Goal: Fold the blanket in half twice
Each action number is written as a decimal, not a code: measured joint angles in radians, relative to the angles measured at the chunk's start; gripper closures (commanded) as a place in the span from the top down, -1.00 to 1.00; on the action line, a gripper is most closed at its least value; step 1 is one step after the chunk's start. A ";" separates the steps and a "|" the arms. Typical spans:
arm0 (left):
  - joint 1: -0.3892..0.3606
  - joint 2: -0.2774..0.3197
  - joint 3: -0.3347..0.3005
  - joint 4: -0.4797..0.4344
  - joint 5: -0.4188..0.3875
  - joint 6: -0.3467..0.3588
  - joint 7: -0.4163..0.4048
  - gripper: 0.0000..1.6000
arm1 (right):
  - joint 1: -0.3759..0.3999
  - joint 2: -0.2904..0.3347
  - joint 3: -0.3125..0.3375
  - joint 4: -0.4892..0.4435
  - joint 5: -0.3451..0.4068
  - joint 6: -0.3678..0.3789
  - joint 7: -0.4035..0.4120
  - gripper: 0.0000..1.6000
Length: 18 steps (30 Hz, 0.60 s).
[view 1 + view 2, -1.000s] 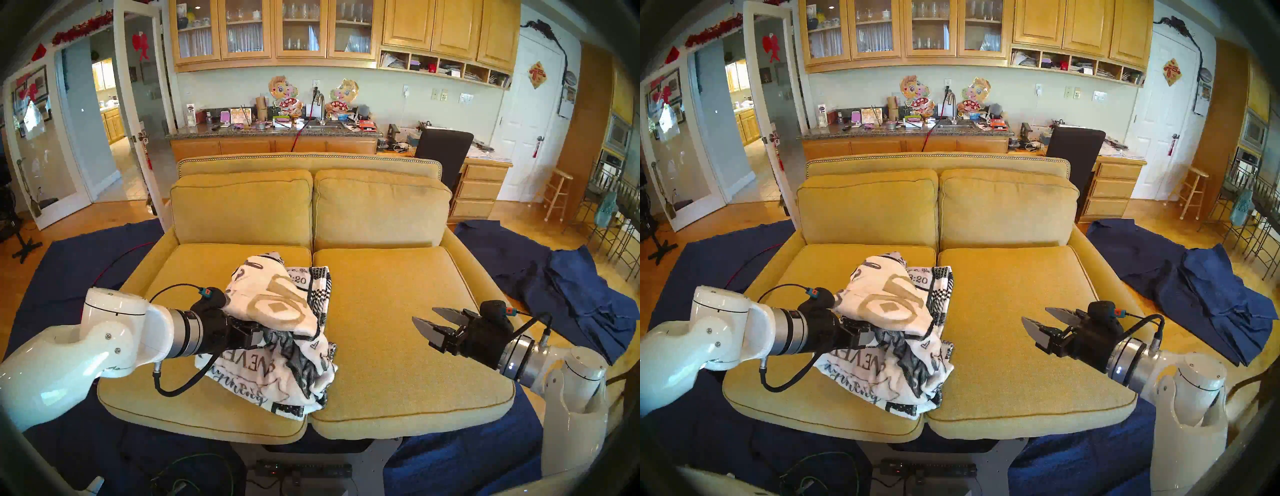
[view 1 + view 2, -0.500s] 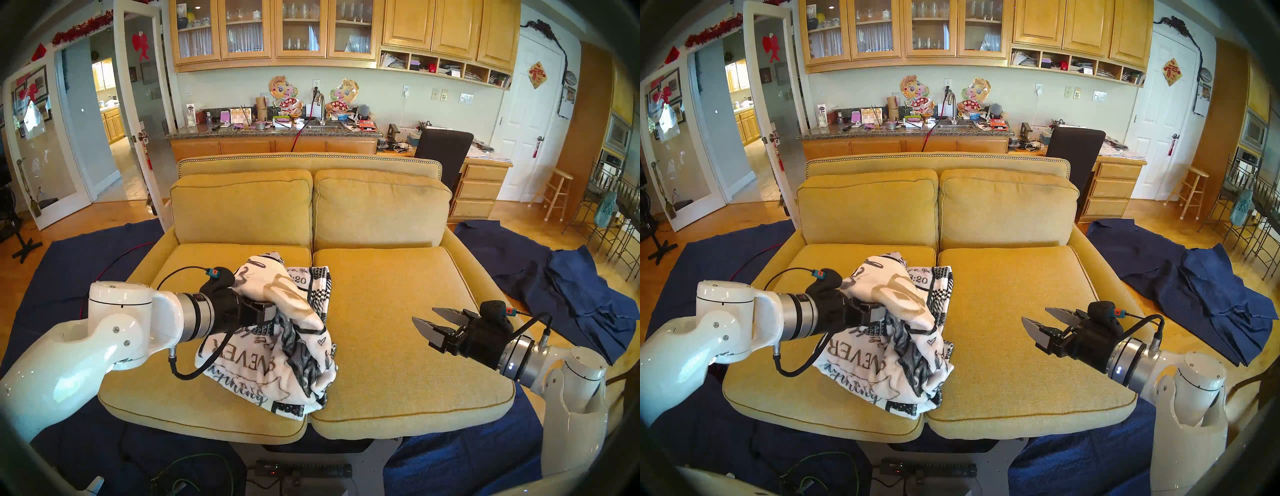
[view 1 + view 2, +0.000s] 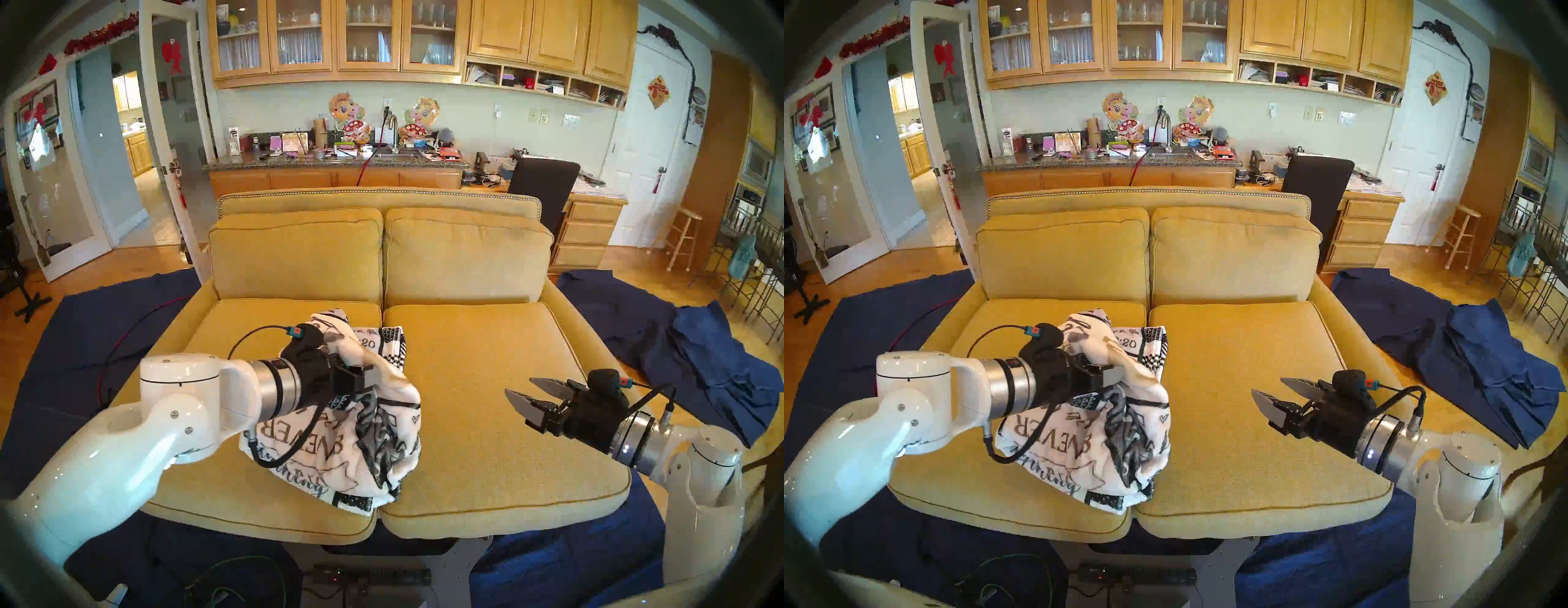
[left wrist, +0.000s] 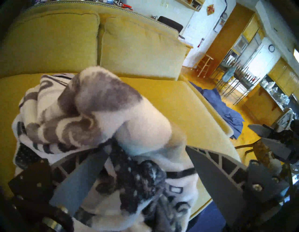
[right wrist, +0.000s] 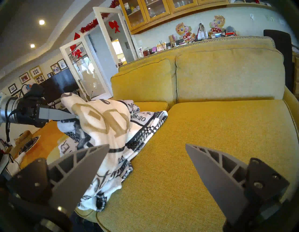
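Note:
The blanket (image 3: 339,450), white fleece with black and gold lettering and a checkered border, lies crumpled on the left seat cushion of the yellow sofa (image 3: 488,382). My left gripper (image 3: 360,378) is pushed in under its upper fold, which drapes over the fingers. In the left wrist view the jaws stand wide apart, with bunched blanket (image 4: 90,110) over and between them; they are not clamped on it. My right gripper (image 3: 519,386) hovers open and empty above the right cushion, pointing at the blanket (image 5: 103,123). The left gripper's fingertips are hidden in the head views.
Dark navy cloths (image 3: 700,361) lie on the floor right of the sofa, and more navy cloth (image 3: 85,331) lies to its left and front. The sofa's back cushions (image 3: 382,254) rise behind the seat. Cables and a power strip (image 3: 373,577) lie on the floor in front.
My left arm has moved to the right and farther in, pushing the blanket's upper fold rightward so that it bulges over. The right arm has not moved.

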 measured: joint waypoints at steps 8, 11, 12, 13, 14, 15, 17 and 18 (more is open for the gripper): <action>-0.068 -0.090 0.087 0.054 0.029 -0.011 0.003 1.00 | 0.000 0.000 0.000 0.002 -0.002 0.000 0.000 1.00; -0.096 -0.127 0.116 0.090 0.043 -0.016 0.005 1.00 | 0.000 0.000 0.000 0.003 -0.002 0.000 0.000 1.00; -0.101 -0.135 0.121 0.097 0.046 -0.017 0.006 1.00 | 0.000 0.000 0.000 0.003 -0.002 0.000 0.000 1.00; -0.107 -0.143 0.127 0.106 0.049 -0.018 0.007 1.00 | 0.000 0.000 0.000 0.003 -0.002 0.000 0.000 1.00; -0.115 -0.154 0.134 0.116 0.053 -0.020 0.008 1.00 | 0.000 0.000 0.000 0.004 -0.003 0.000 0.000 1.00; -0.126 -0.169 0.142 0.131 0.058 -0.022 0.009 1.00 | 0.000 0.000 0.000 0.004 -0.003 0.000 0.000 1.00; -0.142 -0.190 0.153 0.151 0.065 -0.025 0.012 1.00 | 0.000 0.001 0.000 0.004 -0.003 0.000 0.000 1.00; -0.153 -0.204 0.160 0.165 0.070 -0.027 0.013 1.00 | 0.000 0.001 0.000 0.004 -0.003 0.000 0.001 1.00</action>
